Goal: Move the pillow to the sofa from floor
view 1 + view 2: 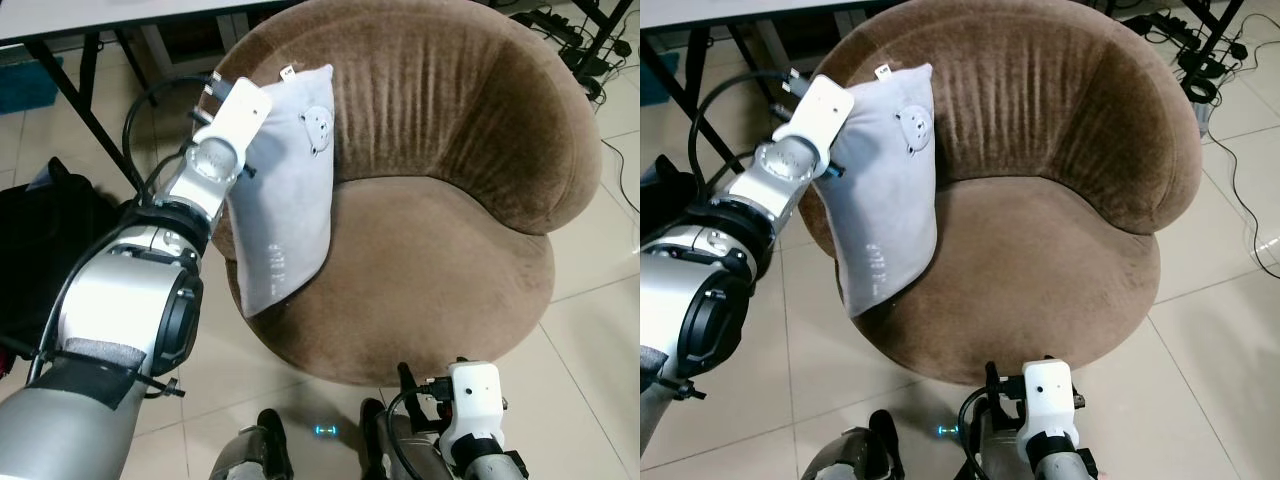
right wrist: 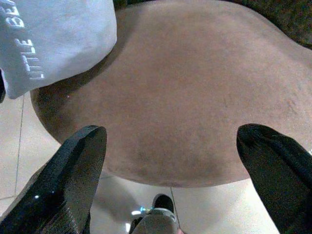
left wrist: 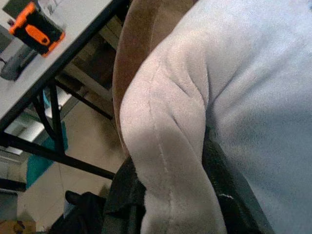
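Left gripper is clamped on the pillow, over the sofa's left edge.
Pillow hangs long-ways, top far, bottom near; seat lies right of it.

Grey pillow upright against sofa

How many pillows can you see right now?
1: a light grey plush pillow pinched by the left gripper, hanging over the left edge of the round brown sofa. Others could be out of frame.
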`<state>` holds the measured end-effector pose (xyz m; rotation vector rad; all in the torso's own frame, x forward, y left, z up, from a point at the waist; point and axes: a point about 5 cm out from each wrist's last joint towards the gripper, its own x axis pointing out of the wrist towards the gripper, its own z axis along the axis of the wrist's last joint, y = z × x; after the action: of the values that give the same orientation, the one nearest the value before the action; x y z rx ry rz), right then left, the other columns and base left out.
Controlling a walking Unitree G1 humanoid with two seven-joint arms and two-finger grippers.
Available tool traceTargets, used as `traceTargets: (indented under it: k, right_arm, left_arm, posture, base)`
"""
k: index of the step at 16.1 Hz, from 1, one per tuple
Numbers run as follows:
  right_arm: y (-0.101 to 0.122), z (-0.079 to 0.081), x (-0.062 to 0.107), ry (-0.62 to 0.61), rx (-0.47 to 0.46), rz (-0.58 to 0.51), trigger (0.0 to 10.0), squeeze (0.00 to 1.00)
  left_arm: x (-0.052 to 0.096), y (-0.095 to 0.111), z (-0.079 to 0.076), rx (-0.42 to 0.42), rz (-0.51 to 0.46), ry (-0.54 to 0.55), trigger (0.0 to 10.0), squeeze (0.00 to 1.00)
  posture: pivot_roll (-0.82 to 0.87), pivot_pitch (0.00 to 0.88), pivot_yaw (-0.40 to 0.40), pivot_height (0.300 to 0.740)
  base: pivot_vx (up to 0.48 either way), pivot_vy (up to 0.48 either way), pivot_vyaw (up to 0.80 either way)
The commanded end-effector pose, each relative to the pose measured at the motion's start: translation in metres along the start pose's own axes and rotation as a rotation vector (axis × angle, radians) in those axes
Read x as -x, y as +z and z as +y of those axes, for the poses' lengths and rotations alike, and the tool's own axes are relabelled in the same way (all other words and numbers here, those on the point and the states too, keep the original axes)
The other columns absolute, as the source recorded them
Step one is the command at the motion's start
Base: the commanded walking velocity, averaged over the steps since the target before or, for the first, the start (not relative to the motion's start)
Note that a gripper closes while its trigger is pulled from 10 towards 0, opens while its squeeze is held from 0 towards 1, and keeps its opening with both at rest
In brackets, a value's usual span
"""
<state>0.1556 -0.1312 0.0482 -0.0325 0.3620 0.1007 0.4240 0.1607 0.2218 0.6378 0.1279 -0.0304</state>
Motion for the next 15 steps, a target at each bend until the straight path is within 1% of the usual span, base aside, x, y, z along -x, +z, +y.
traceTargets:
  k: [1,4,8,10,11,12,13,15]
  right_arm:
    - [-0.002,0.000,0.003,0.007,0.007,0.016,10.0,0.00]
    - [-0.002,0.000,0.004,0.024,0.011,0.019,10.0,0.00]
    - [-0.001,0.002,0.004,0.038,0.011,0.025,10.0,0.00]
    - [-0.001,0.003,0.004,0.041,0.009,0.027,10.0,0.00]
    - [-0.002,0.003,0.004,0.043,0.009,0.028,10.0,0.00]
    - [-0.002,0.003,0.002,0.048,0.010,0.028,10.0,0.00]
    - [-0.001,0.003,0.001,0.049,0.010,0.025,10.0,0.00]
    - [-0.001,0.004,-0.002,0.056,0.012,0.021,10.0,0.00]
  left_arm:
    - [0.002,-0.018,-0.003,0.011,0.062,-0.016,10.0,1.00]
    - [0.003,-0.027,-0.003,0.035,0.088,-0.013,10.0,1.00]
    - [0.007,-0.054,0.005,-0.020,0.172,0.008,10.0,1.00]
    - [0.009,-0.062,0.008,-0.034,0.193,0.019,10.0,1.00]
    - [0.009,-0.060,0.013,-0.022,0.186,0.038,10.0,1.00]
    - [0.006,-0.042,0.025,0.005,0.131,0.072,10.0,1.00]
    - [0.004,-0.026,0.034,-0.006,0.081,0.098,10.0,1.00]
    - [0.003,-0.003,0.048,-0.019,0.011,0.142,10.0,1.00]
  posture:
    - [-0.45,0.302,0.035,0.740]
    - [-0.43,0.311,0.023,0.740]
    - [-0.42,0.315,0.025,0.740]
    - [-0.42,0.310,0.024,0.740]
    - [-0.41,0.305,0.024,0.740]
    - [-0.41,0.296,0.023,0.740]
    - [-0.40,0.291,0.022,0.740]
    - [-0.38,0.277,0.020,0.740]
  base:
    - [0.000,0.000,0.00]
    - [0.000,0.000,0.00]
    - [0.000,0.000,0.00]
    - [0.000,0.000,0.00]
    - [0.000,0.000,0.00]
    - [0.000,0.000,0.00]
    - [0.000,0.000,0.00]
    - [0.000,0.000,0.00]
